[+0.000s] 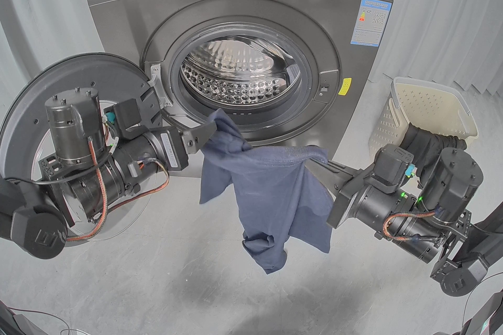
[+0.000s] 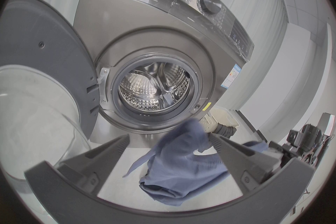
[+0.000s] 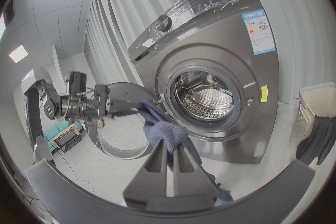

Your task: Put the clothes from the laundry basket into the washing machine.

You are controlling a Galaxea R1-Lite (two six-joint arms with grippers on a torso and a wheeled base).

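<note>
R gripper [image 3: 170, 146] pinched shut on blue shirt [image 1: 272, 184], hanging in front of washing machine [image 1: 131, 22], below its drum mouth [image 1: 238, 74]. L gripper [image 2: 168, 138] spread wide, cloth only draped on it. Prob risk: slips off, sags, misses mouth.

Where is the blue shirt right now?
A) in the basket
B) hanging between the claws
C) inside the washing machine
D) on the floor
B: the blue shirt hangs between the left claw and right claw, in front of the open washing machine.
</note>
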